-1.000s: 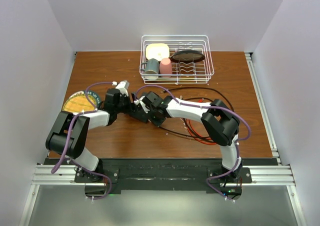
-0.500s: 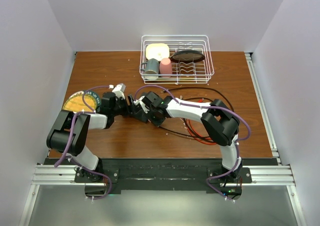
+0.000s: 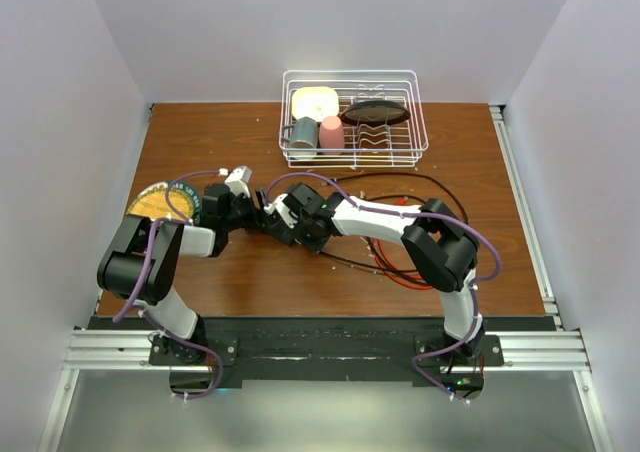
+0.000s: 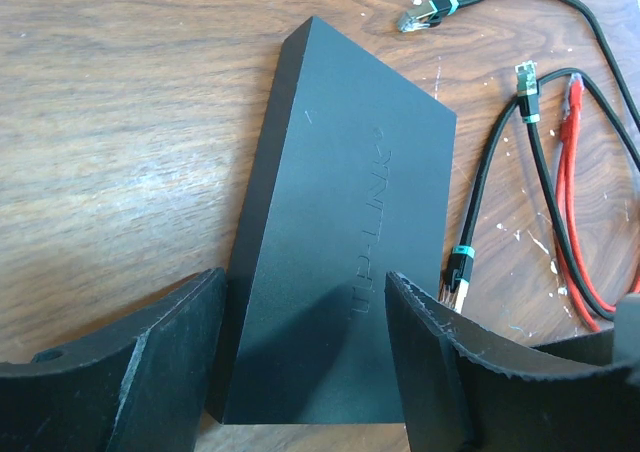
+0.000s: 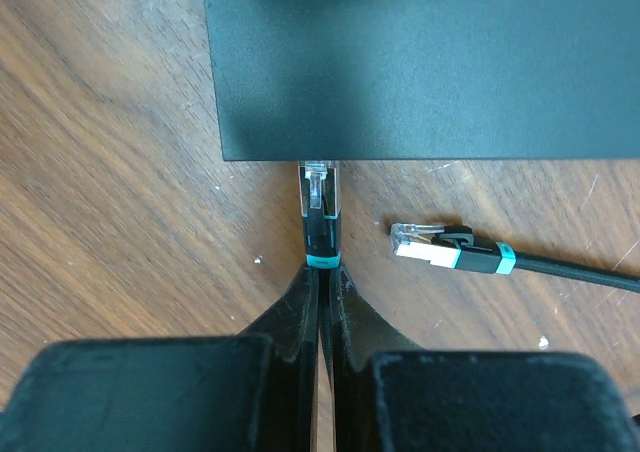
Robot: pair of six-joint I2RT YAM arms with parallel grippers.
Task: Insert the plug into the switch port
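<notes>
Plug (image 5: 320, 200) is upright in the right wrist view, its clear tip against the near edge of the switch (image 5: 430, 62). Whether the tip has entered a port cannot be told; the clip and teal band lie outside the box. Right hand (image 5: 322, 284) is closed tight on the plug's black cable just behind the teal band, fingers (image 5: 290, 317) pressed together.

Switch lies flat on the bench (image 5: 110, 192), left of centre, between the two hands. Left hand (image 4: 300, 292) is spread wide over one short end of the switch. One finger (image 4: 170, 357) is at the long side edge and the other overlaps the top face. Contact cannot be confirmed.

Second plug (image 5: 420, 244), on a black cable, lies loose on the bench just beside the held one. Red cable (image 4: 575, 222) and further black cables lie beyond the switch. Rack (image 3: 355, 117) stands at the far edge, well apart.
</notes>
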